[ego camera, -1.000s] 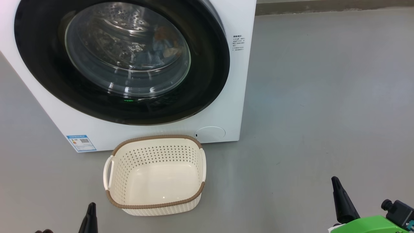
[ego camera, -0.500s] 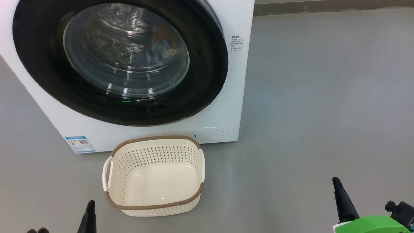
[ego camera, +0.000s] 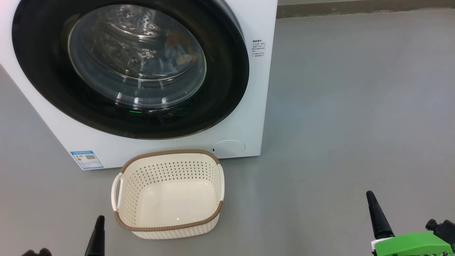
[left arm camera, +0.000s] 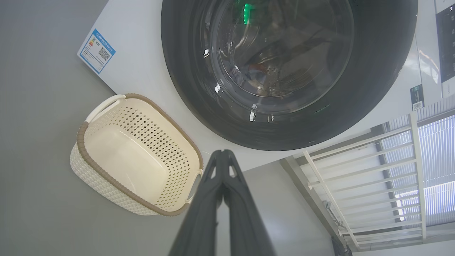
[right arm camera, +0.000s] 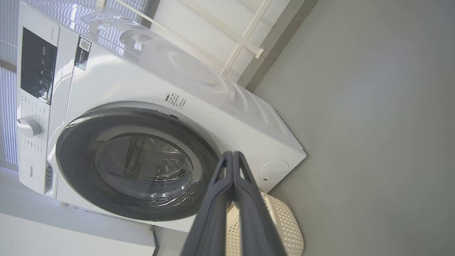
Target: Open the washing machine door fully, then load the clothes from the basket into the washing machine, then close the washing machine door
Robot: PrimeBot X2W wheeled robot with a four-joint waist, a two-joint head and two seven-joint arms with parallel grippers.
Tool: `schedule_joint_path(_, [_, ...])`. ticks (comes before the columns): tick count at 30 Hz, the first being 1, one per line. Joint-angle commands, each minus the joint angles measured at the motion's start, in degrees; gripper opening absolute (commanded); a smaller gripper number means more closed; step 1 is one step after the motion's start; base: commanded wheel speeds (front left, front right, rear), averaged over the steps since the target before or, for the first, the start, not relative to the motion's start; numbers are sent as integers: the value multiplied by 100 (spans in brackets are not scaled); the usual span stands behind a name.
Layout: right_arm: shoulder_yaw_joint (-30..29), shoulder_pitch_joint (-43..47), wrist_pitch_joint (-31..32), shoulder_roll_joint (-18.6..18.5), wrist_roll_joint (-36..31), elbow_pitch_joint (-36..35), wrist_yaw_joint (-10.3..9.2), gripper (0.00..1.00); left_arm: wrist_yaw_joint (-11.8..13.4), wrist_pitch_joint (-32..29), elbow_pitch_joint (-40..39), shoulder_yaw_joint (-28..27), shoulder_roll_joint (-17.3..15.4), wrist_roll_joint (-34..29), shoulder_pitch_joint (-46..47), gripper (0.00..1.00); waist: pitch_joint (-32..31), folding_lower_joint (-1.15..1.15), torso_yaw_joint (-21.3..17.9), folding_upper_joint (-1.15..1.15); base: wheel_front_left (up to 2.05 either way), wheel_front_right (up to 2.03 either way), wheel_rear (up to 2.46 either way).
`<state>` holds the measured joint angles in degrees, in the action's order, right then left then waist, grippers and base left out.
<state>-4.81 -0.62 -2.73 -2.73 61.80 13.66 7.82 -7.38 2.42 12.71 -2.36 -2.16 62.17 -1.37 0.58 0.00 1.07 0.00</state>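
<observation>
Head view: camera shift, basket [ego camera: 167, 174] static

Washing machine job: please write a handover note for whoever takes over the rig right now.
Left gripper: jaws shut, empty, near the basket.
Right gripper: jaws shut, empty, clear of everything.
Basket empty on the floor before the washing machine. Clothes show inside the drum. Washing machine door sits closed.
Done: loading and closing, by the look of it.
Left: at most confirm it is latched.
</observation>
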Motion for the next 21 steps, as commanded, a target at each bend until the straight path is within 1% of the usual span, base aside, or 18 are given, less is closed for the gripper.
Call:
schedule_joint_path(1, [42,-257,46,-72,198,-120,-20,0,-7,-57,-105,-151,-100,171,293,0,-1,0,-3,0,0,0,0])
schedule_joint_path(21, [-1,-375,370,-81,1401,-59,-25,0,-9,-379,-9,-234,-108,1355,481,0,-17,0,-46,0,0,0,0])
